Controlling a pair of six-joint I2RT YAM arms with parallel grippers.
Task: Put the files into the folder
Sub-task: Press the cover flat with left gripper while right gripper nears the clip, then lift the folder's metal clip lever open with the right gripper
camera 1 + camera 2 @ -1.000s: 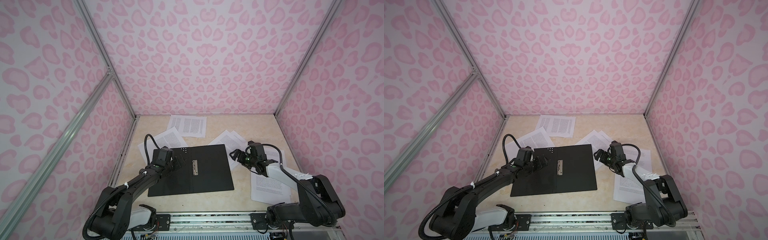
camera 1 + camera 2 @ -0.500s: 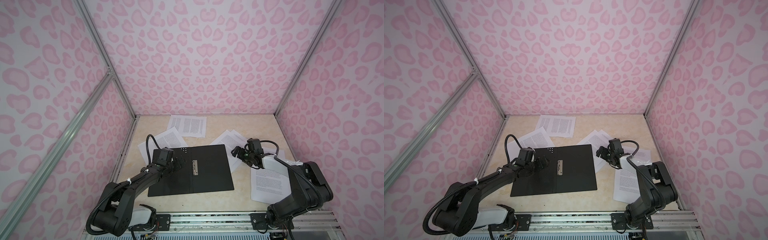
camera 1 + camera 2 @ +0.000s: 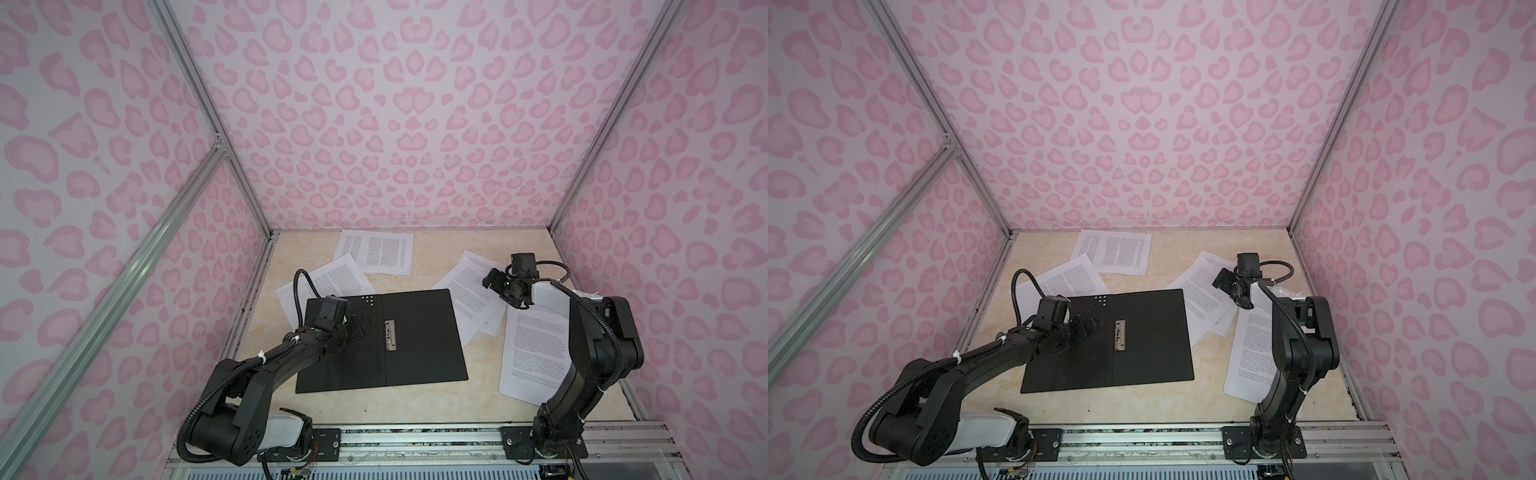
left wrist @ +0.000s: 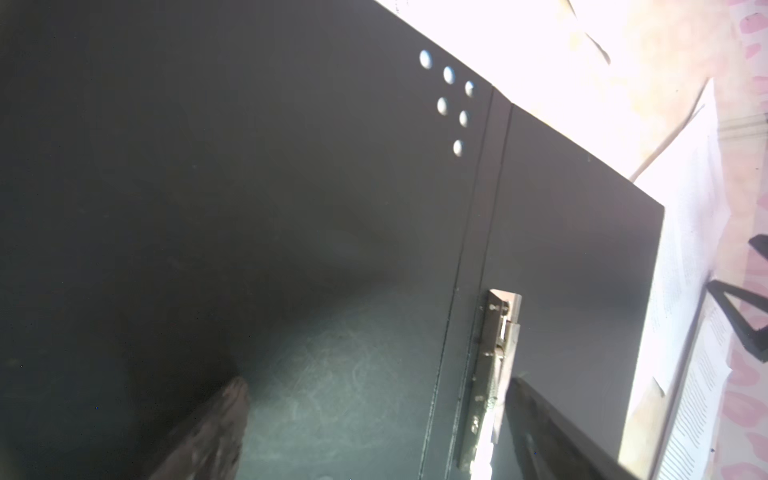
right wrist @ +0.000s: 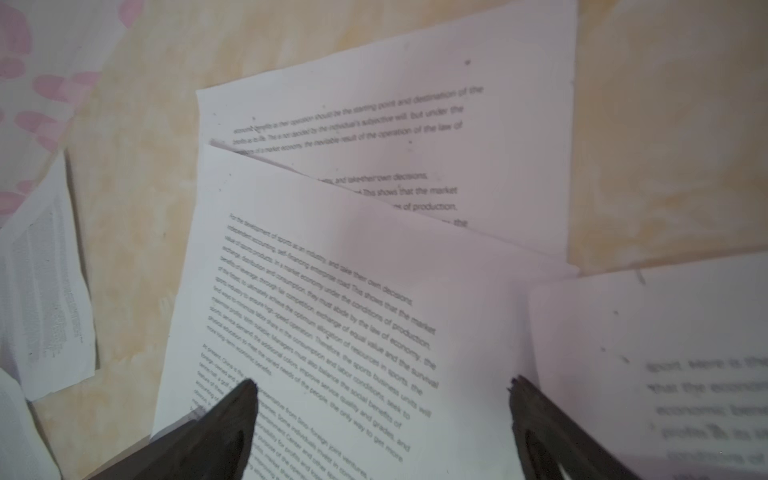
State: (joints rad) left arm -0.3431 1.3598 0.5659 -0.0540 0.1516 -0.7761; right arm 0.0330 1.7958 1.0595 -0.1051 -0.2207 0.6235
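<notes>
Now the right gripper [image 5: 382, 384] hangs spread above the fanned files [image 5: 332, 270], just right of the open folder [image 3: 419, 345]; the left gripper [image 3: 358, 329], likewise spread, hovers over its black left leaf beside the metal clip [image 3: 389, 336].

A thin black folder [image 3: 1150, 345] lies open on the beige table [image 3: 1142, 405] among scattered white printed paper sheets [image 3: 1115, 251]. The left gripper [image 3: 1086, 326] is over its left half, the right gripper [image 3: 1223, 281] over overlapping sheets.

left claw [image 4: 376, 384] spread wide, arm stretched low, right claw [image 5: 382, 386] spread wide, elbow raised
</notes>
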